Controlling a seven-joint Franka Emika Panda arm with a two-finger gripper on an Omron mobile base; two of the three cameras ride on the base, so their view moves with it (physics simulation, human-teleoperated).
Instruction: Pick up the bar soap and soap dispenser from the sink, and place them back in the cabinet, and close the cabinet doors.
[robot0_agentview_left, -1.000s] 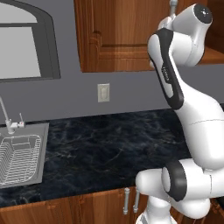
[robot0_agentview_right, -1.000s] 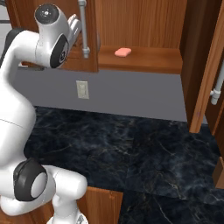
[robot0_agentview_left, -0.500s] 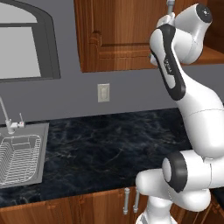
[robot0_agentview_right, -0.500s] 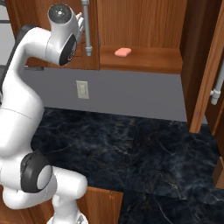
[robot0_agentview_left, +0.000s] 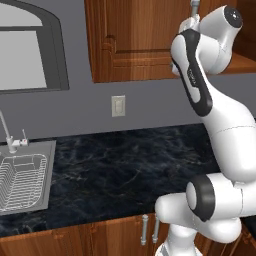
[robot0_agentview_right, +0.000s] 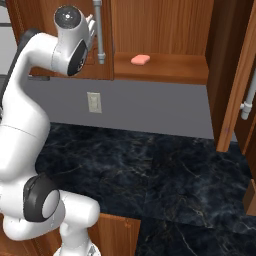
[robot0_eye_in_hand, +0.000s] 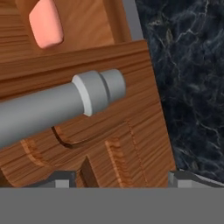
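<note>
Arm's wrist and elbow have swung a bit closer to the cabinet door since a second ago; base and cameras unchanged, bar soap unchanged on its shelf. Fingers (robot0_eye_in_hand: 65, 177) stand apart, both tips showing at the bottom of the hand view with raised-panel wood between them. Just ahead of the tips runs the silver bar handle (robot0_eye_in_hand: 65, 107), its capped end pointing toward the table; contact with it cannot be told. Handle belongs to the left cabinet door (robot0_agentview_left: 135, 40), which hangs partly shut in front of the cabinet (robot0_agentview_right: 165, 25). Bar soap (robot0_agentview_right: 140, 59) lies flat on the cabinet's inner shelf (robot0_agentview_right: 175, 72), near the shelf's left side, just beyond the door edge in the hand view. Right cabinet door (robot0_agentview_right: 235, 105) stands swung open at the far right, its own bar handle (robot0_agentview_right: 247, 102) facing out. Below the cabinet: grey wall with a white outlet (robot0_agentview_left: 118, 105), then the dark marble table (robot0_agentview_left: 125, 165). Sink (robot0_agentview_left: 42, 150) sits at the table's left end, well apart from the arm, with a wire dish rack (robot0_agentview_left: 20, 180) in it and the faucet (robot0_agentview_left: 6, 135) behind. Window (robot0_agentview_left: 25, 55) above the sink.
</note>
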